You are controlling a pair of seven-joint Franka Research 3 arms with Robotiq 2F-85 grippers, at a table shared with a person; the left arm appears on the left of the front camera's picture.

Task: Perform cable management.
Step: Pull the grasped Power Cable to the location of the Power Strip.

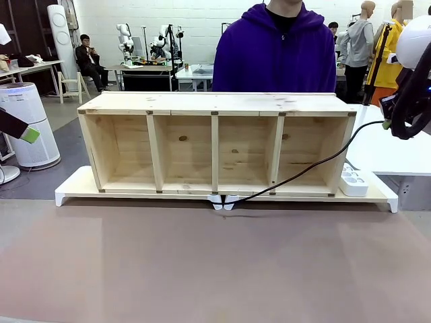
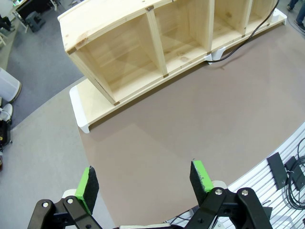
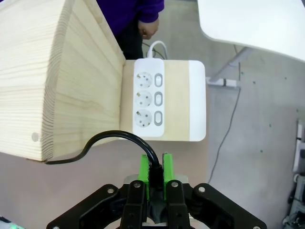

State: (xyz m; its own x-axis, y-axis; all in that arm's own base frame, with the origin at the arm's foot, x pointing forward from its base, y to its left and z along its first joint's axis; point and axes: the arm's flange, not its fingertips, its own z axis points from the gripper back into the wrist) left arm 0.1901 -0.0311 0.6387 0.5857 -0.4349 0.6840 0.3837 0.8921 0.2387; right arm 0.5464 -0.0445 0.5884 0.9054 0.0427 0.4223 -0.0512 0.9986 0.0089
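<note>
Matting of a dull brown covers the tabletop point(image 1: 215, 269), bare in front of a long wooden shelf point(image 1: 215, 104) with four open compartments, which stands on a low pale-wood riser with white feet point(image 1: 71, 185). Behind the shelf stands a person point(image 1: 276, 54) in a purple hoodie. Beyond is a workshop with desks and a white air purifier point(image 1: 27, 121). A white power strip point(image 1: 353, 182) lies on the riser just beside the shelf's right end. The cable point(image 1: 303, 171) comes out at the riser's middle, crosses the front of the two right compartments and rises to the right gripper point(image 3: 156, 164), whose green pads are pinched tight on it above the power strip. The left gripper point(image 2: 144, 176) hangs spread wide and holds nothing, well apart from the shelf on the left side.
</note>
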